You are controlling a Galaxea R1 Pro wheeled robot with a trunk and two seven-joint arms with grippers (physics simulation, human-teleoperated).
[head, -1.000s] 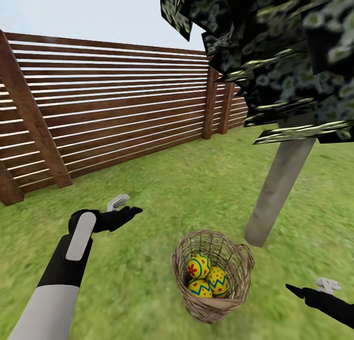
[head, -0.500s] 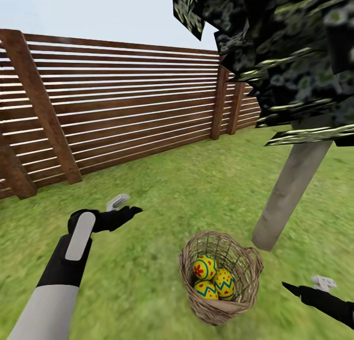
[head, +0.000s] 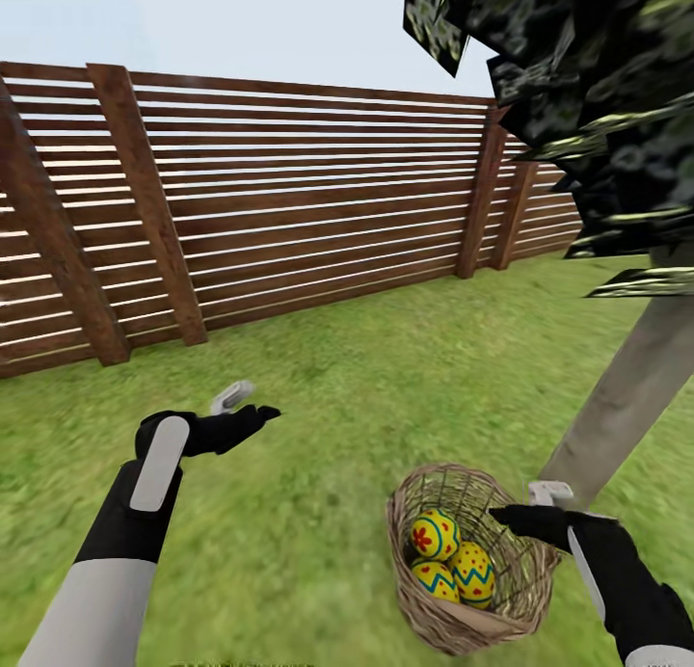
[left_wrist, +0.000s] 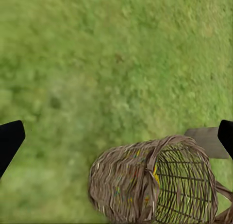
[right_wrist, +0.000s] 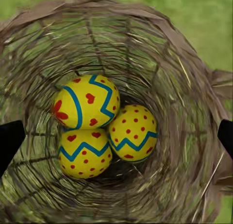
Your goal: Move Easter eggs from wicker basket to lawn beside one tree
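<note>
Hovering Over the Eggs

Right gripper (head: 516, 515) hangs over the wicker basket (head: 421, 604), its fingers spread wide apart. Three eggs (right_wrist: 99, 127) lie bunched together at the basket's bottom. The basket sits on the lawn (head: 318, 378) just beside the tree (head: 627, 397). Left gripper (head: 253, 409) hovers open, well apart, over the grass.

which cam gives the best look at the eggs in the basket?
Right wrist view: it looks straight down into the wicker basket, so all three Easter eggs show large, patterns clear. Head view shows them small, inside the basket beside the right gripper. Left wrist view sees the basket from the side, with only faint colour through the weave.
</note>
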